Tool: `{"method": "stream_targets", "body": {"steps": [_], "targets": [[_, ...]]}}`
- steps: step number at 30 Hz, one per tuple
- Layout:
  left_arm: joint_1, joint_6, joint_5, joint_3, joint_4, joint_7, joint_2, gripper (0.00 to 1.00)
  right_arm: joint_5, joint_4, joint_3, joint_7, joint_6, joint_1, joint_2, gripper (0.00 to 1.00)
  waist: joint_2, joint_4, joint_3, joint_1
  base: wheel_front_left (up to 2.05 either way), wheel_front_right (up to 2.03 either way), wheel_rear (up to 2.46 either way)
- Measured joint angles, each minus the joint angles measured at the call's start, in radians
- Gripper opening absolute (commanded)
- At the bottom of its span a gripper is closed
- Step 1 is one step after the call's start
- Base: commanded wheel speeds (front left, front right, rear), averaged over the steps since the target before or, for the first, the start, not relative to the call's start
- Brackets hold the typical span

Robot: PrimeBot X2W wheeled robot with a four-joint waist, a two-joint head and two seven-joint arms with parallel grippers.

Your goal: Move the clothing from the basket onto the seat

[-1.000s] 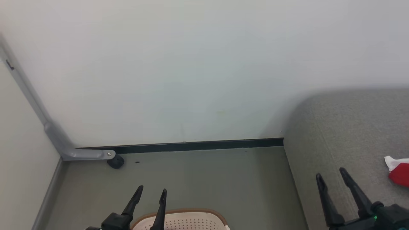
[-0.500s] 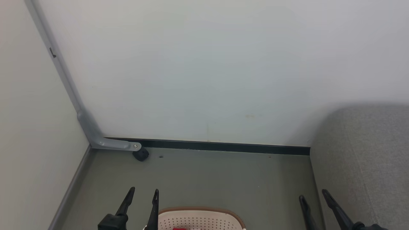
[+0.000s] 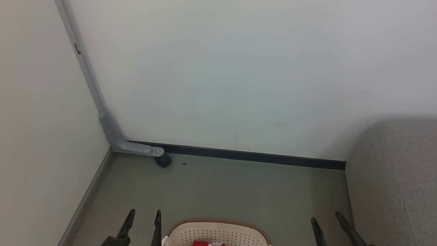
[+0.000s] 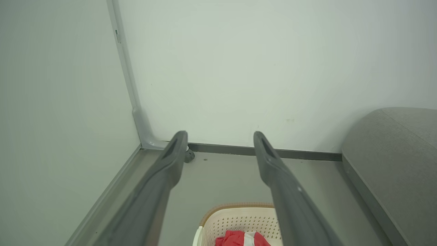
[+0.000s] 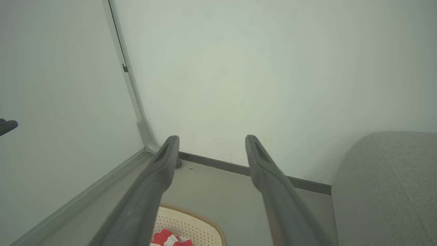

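Clothing (image 3: 202, 243) lies in the basket (image 3: 218, 226) at the bottom centre of the head frame. It shows as a scrap of red with a little white beside it, just inside the cream perforated far wall and brown rim band. In the left wrist frame the same heap sits at the bottom edge, red with a pale stripe. So little of it shows that I cannot tell whether it is one garment or several.

The basket stands on the grey-green floor (image 3: 239, 184), apart from the seat (image 3: 392, 177). The seat is a grey woven sofa with a rounded corner, filling the lower right of the frame.

The left end effector (image 3: 145, 212) hangs at the lower left, just beside the basket's left end and touching nothing. Its two dark fingers (image 4: 158, 184) are spread wide and nothing is between them. The right end effector (image 3: 325, 216) sits at the lower right, between basket and seat, its jaws equally wide and empty.

A pale wall (image 3: 239, 68) fills the upper frame, with dark skirting (image 3: 259, 156) along its foot. A grey bar (image 3: 87, 71) runs down from the upper left, bends at the floor and ends at a small black castor (image 3: 163, 160). At the left edge of the right wrist frame a dark rounded tip (image 5: 6, 125) pokes in, possibly the other arm's.
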Motion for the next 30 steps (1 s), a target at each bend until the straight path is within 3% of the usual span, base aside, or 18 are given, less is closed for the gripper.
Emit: {"method": "stream_targets", "body": {"steps": [13, 21, 30], "targets": [[0.009, -0.001, 0.001, 0.003, 0.016, 0.0, -0.001, 1.0, -0.002, 0.017, -0.006, 0.0, -0.002, 0.008, 0.007, 1.0, 0.0, -0.007, 0.005, 0.0, 0.0, 0.0, 0.0], [0.009, -0.01, 0.008, -0.003, 0.023, 0.0, -0.002, 1.0, -0.001, 0.038, -0.044, 0.0, -0.036, 0.008, 0.022, 1.0, 0.0, -0.011, 0.007, 0.0, 0.0, 0.0, 0.0], [0.009, -0.012, 0.008, -0.003, 0.025, 0.0, -0.002, 1.0, 0.0, 0.053, -0.049, 0.0, -0.036, 0.008, 0.025, 1.0, 0.0, -0.016, 0.008, 0.0, 0.0, 0.0, 0.0]]}}
